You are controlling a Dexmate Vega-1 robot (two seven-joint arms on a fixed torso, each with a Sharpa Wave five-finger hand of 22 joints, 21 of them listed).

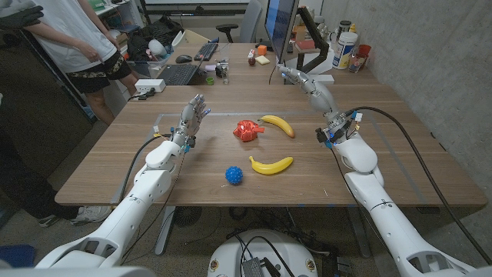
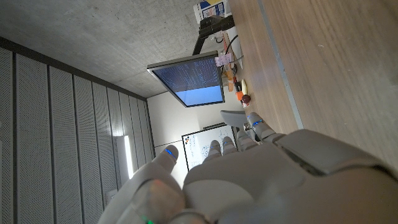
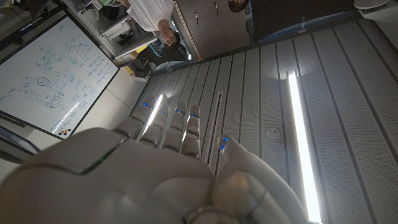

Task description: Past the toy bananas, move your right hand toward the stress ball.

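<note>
Blue stress ball [image 1: 234, 175] low centre on counter [image 1: 400, 154], toy bananas [image 1: 270, 164] beside it. Right hand [image 1: 301, 78] upper right, fingers spread, empty. Reach not begun; must sweep down-left past bananas.

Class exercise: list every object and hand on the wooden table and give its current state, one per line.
left hand: raised, fingers apart, holding nothing
right hand: raised high, holding nothing
stress ball: blue, resting untouched
near banana: lying on the table
far banana: lying on the table
red toy: beside far banana
</note>
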